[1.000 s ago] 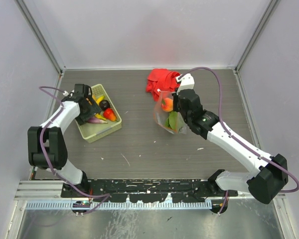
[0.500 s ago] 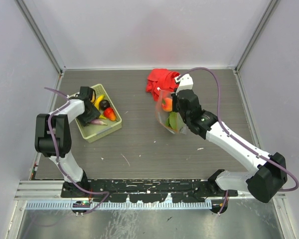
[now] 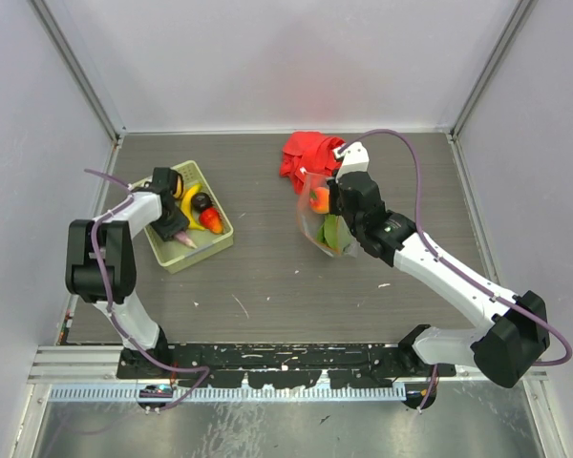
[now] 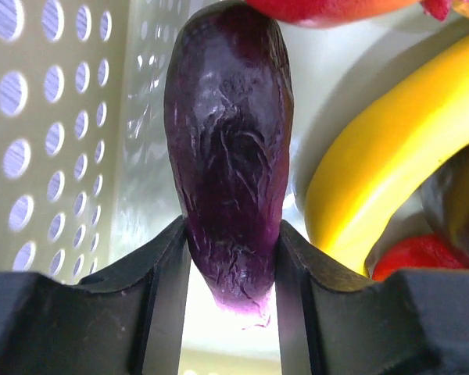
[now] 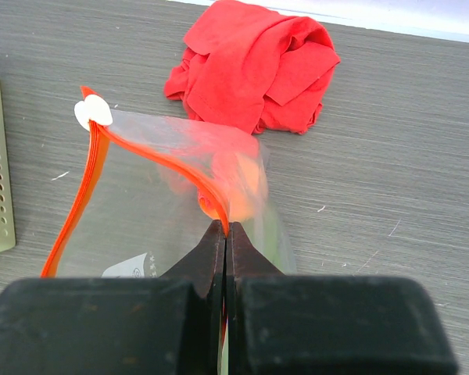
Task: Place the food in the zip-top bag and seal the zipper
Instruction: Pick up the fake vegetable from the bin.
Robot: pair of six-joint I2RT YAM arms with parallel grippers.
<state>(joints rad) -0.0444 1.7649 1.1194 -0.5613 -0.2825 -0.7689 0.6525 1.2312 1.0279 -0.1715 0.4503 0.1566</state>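
Closest to us, in the left wrist view, the left gripper (image 4: 230,269) has its two black fingers (image 4: 160,273) pressed against the sides of the dark purple piece (image 4: 228,148) — pinching it near its lower tip, the wrinkled body standing up between them. Just behind lies the yellow banana (image 4: 375,172), curving along the right. A red piece (image 4: 413,251) sits under its lower end, and a red-orange piece (image 4: 320,8) lies at the purple one's far end. All of this is inside the pale green basket (image 4: 55,117), whose perforated wall rises on the left. From above we see that basket at the left side of the table (image 3: 267,277). On the other side, the right gripper (image 5: 225,238) is pressed together on the zipper (image 5: 152,156), clamping the red-orange strip where it bends. That holds the zip-top bag (image 5: 133,226) upright, its mouth edge running up to a white tab (image 5: 94,113). We cannot tell whether its bottom rests on the table. In the top view we make out an orange piece (image 3: 319,200) and green pods (image 3: 332,232) inside the bag. Beyond it, toward the far edge, the crumpled red cloth (image 5: 254,66) lies on the grey wood-grain surface — close to the bag, though we cannot tell whether they touch.
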